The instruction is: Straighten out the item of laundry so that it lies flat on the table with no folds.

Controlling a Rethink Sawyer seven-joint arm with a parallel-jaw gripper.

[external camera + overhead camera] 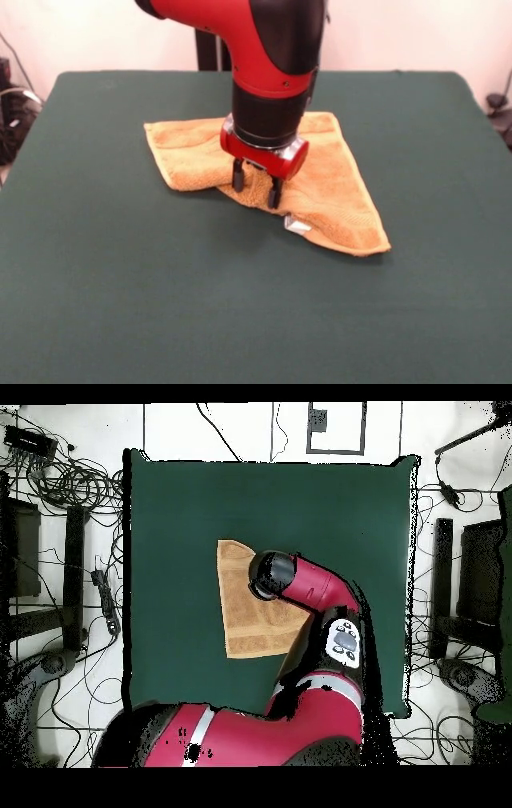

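The item of laundry (340, 196), an orange-yellow towel, lies on the green table (120, 280) folded over itself into a rough triangle. One corner points to the front right, and a small white tag (298, 225) shows at its near edge. My gripper (256, 186) points straight down over the towel's near folded edge. Its two black fingers (238, 174) stand apart, open, with their tips at the cloth. In the overhead view the towel (243, 609) lies near the middle of the table (170, 534), and the arm (300, 584) covers its right part and hides the gripper.
Green cloth stretches wide on every side of the towel. Off the table, cables (70, 484) and dark stands (445, 584) crowd the floor on both sides in the overhead view. The robot's red base (250, 734) fills the bottom edge.
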